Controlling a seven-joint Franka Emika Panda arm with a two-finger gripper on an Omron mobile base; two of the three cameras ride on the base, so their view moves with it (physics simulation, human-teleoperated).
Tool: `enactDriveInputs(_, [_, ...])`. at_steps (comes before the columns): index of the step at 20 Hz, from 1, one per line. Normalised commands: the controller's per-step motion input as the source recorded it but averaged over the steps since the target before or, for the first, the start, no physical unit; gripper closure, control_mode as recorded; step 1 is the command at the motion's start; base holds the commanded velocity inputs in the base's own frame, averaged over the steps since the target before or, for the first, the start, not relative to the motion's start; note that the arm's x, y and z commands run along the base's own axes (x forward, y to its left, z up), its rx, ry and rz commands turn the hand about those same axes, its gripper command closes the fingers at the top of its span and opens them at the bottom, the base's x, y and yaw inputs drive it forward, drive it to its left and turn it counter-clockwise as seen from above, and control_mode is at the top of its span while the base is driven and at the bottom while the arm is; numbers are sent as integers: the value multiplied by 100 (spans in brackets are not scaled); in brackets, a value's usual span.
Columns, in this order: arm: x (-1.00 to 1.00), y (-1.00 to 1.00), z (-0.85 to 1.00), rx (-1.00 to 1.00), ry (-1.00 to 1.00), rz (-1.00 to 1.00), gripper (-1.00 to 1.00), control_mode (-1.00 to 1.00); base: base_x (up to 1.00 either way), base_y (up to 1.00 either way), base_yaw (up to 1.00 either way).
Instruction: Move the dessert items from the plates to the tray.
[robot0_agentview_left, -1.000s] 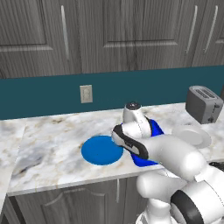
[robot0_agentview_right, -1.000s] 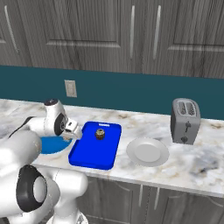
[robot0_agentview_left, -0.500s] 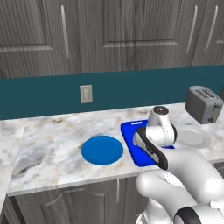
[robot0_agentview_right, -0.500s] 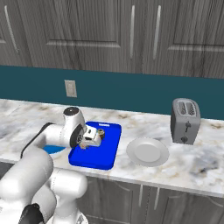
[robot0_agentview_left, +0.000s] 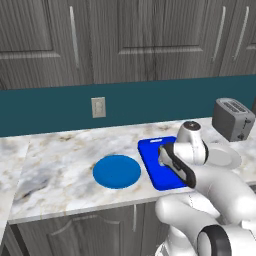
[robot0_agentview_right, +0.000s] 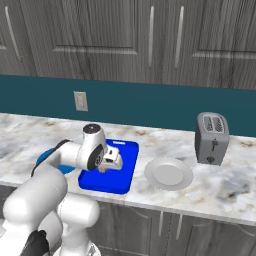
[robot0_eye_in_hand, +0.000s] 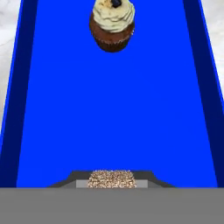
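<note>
End effector (robot0_eye_in_hand: 113, 178) is clamped on a speckled tan dessert lump (robot0_eye_in_hand: 112, 179) over the tray (robot0_eye_in_hand: 57, 109) w/ a cupcake (robot0_eye_in_hand: 112, 26); prob light, crumbly, so hold sides gently.

The white arm bends forward at the elbow — its gripper (robot0_agentview_right: 111, 161) points downward, jaws closed tight on a speckled tan lump (robot0_eye_in_hand: 112, 179).

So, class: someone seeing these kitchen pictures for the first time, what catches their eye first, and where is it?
The bright-blue tray on the marble counter, with the white arm's gripper held over it, shut on a tan speckled dessert bite. In the hand view a frosted cupcake sits at the tray's far end. A round blue plate lies left of the tray, a pale plate right.
</note>
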Motion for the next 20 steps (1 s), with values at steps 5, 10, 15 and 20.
enactDriveInputs(5, [16, 0, -29, 0, 13, 0, 100, -100, 0, 0, 0])
enactDriveInputs(10, [18, 0, -36, 0, 8, 0, 100, -100, 0, 0, 0])
enactDriveInputs(15, [10, 0, -33, 0, 7, 0, 100, -100, 0, 0, 0])
enactDriveInputs(20, [0, 0, 0, 0, 0, 0, -100, -100, 0, 0, 0])
